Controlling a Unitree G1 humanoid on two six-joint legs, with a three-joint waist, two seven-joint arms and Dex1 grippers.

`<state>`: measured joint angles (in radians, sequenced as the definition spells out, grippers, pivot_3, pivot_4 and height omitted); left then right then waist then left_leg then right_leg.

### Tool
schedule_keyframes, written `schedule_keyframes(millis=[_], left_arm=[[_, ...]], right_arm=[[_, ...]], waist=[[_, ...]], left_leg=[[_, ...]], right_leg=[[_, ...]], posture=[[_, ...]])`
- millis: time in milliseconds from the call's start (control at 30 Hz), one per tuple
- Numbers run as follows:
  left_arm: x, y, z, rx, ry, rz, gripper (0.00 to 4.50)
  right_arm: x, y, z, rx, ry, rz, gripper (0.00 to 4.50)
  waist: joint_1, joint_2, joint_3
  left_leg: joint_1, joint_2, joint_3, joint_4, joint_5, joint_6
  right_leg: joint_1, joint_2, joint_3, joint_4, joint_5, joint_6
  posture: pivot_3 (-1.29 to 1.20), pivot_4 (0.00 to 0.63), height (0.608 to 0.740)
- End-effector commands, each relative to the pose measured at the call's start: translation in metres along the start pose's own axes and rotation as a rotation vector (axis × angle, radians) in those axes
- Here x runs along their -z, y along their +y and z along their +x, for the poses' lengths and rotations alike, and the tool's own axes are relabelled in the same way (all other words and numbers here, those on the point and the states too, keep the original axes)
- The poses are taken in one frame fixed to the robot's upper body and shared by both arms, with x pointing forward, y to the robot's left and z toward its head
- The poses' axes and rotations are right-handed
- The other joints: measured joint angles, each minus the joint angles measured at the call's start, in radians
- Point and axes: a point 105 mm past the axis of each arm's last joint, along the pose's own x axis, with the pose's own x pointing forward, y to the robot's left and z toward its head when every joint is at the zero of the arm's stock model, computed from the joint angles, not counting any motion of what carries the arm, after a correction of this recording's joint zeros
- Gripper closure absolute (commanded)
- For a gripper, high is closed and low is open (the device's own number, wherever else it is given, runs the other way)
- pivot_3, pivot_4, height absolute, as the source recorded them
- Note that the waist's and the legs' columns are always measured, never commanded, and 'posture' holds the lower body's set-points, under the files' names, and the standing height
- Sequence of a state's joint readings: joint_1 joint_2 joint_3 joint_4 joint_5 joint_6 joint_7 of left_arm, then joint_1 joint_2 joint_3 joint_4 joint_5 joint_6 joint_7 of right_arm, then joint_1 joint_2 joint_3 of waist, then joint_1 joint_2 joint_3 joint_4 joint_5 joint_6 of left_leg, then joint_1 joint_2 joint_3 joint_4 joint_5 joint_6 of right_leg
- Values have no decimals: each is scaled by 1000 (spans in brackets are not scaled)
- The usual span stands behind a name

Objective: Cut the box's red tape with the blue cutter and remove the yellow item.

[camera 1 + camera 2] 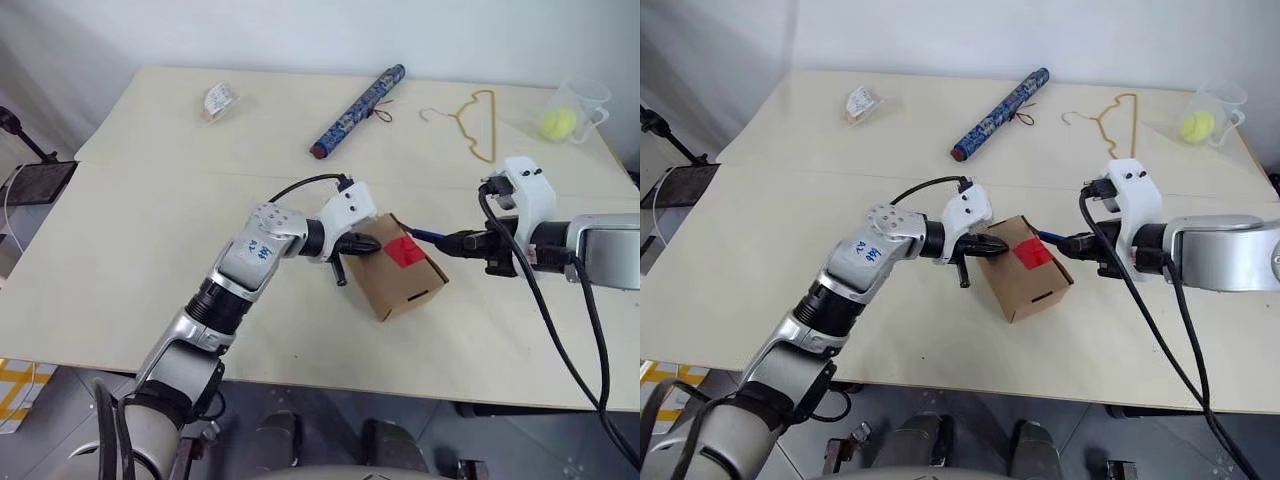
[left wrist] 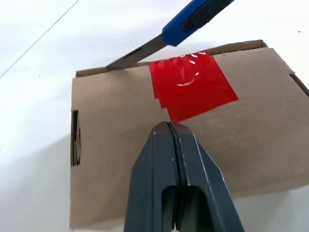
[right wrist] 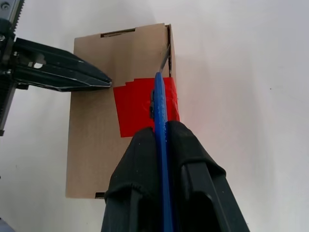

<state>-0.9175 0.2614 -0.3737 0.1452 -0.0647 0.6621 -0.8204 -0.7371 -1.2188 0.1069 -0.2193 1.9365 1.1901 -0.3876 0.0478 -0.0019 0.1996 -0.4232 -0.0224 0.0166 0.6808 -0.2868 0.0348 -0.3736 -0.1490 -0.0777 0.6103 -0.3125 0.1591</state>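
1. My left gripper [image 2: 170, 126], fingers pressed together, rests on the box [image 1: 395, 268] at frame center.
2. My right gripper [image 3: 161, 133] clamps the blue cutter [image 2: 193, 17], blade at the red tape [image 2: 192, 86] edge.

Box [image 1: 402, 281] at frame centre on the table [image 1: 150, 220]; umbrella [image 1: 357, 110] and hanger [image 1: 472, 122] behind it, cup [image 1: 578, 108] upper right, packet [image 1: 218, 100] upper left.
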Motion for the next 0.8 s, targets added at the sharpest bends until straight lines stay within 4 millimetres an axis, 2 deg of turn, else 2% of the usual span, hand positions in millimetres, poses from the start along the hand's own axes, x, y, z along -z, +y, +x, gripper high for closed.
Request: schedule_keyframes(millis=[33, 333, 800], left_arm=[[18, -1, 6, -12, 76, -17, 4500], [21, -7, 15, -2, 89, -10, 4500], [24, -12, 21, 10, 83, -15, 4500]], right_arm=[[8, 6, -1, -53, 71, -12, 4404], [4, -7, -7, -23, 166, -4, 4404], [25, -22, -17, -47, 302, 81, 4404]], waist=[[0, 0, 0], [8, 0, 0], [17, 1, -1]], left_leg=[[0, 0, 0, 0, 0, 0], [0, 0, 0, 1, 0, 0], [0, 0, 0, 0, -1, 1]], right_leg=[[0, 0, 0, 0, 0, 0], [1, 0, 0, -2, 0, 0], [1, 0, 0, -3, 0, 0]], posture=[[0, 150, 740], [0, 150, 740], [0, 150, 740]])
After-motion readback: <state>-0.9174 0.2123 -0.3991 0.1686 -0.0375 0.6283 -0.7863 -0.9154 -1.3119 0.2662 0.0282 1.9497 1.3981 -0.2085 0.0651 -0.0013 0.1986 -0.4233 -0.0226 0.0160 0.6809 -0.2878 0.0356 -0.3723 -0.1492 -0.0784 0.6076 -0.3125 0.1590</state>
